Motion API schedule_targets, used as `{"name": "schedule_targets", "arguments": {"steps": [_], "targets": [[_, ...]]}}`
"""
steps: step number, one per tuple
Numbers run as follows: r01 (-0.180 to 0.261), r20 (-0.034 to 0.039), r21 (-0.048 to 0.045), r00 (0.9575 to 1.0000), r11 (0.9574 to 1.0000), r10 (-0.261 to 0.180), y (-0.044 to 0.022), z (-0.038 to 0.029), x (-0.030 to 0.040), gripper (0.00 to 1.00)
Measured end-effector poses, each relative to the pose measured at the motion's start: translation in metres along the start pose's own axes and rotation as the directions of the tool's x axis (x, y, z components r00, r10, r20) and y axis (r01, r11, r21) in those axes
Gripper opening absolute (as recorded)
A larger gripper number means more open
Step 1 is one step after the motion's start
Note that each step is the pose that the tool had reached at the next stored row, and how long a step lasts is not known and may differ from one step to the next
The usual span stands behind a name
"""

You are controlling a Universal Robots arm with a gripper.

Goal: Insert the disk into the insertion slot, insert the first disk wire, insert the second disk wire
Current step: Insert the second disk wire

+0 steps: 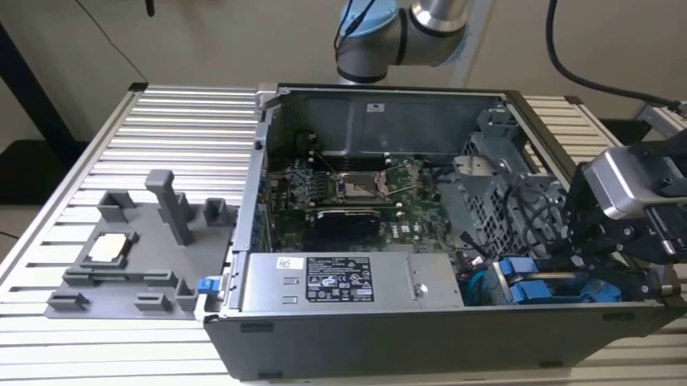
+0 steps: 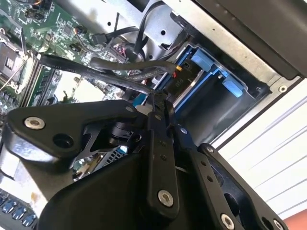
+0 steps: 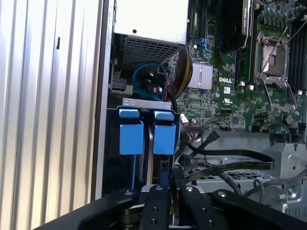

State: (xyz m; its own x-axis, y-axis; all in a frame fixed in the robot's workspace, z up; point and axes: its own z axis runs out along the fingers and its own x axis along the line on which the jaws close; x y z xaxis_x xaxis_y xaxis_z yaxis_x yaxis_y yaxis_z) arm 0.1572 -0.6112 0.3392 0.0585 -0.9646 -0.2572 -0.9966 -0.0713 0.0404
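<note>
In the exterior view my gripper point(image 1: 582, 248) hangs over the open computer case at the view's right, just above the drive cage. The insertion slot point(image 3: 148, 143) is the cage opening framed by blue plastic point(image 1: 528, 283). Two blue carrier tabs point(image 3: 131, 136) stand in it, and the disk's body is mostly hidden behind them. In both wrist views my gripper point(image 2: 156, 98) point(image 3: 165, 186) has its fingers pressed together on the end of a black disk wire point(image 2: 96, 71) point(image 3: 225, 155), right at the mouth of the slot point(image 2: 211, 91). A second black wire with a connector point(image 3: 211, 137) lies beside it.
The grey labelled power-supply box point(image 1: 333, 281) sits next to the cage. The motherboard point(image 1: 355, 189) lies deeper in the case, and a bundle of cables point(image 1: 526, 213) crosses above the cage. A grey fixture block point(image 1: 129, 257) stands on the slatted table at the exterior view's left.
</note>
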Motion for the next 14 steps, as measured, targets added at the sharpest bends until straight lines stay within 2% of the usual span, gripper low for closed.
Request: {"name": "schedule_targets", "arguments": {"steps": [4, 11, 13, 14], "targets": [[0.002, -0.0009, 0.0073, 1.0, 1.0, -0.002, 0.0013, 0.0026, -0.0001, 0.15], [0.003, -0.0023, 0.0096, 1.0, 1.0, -0.003, 0.0027, 0.0068, 0.0001, 0.15], [0.003, -0.0026, 0.0104, 1.0, 0.9999, -0.003, 0.0027, 0.0074, 0.0002, 0.17], [0.003, -0.0027, 0.0104, 1.0, 0.9999, -0.003, 0.0027, 0.0074, 0.0002, 0.23]]}}
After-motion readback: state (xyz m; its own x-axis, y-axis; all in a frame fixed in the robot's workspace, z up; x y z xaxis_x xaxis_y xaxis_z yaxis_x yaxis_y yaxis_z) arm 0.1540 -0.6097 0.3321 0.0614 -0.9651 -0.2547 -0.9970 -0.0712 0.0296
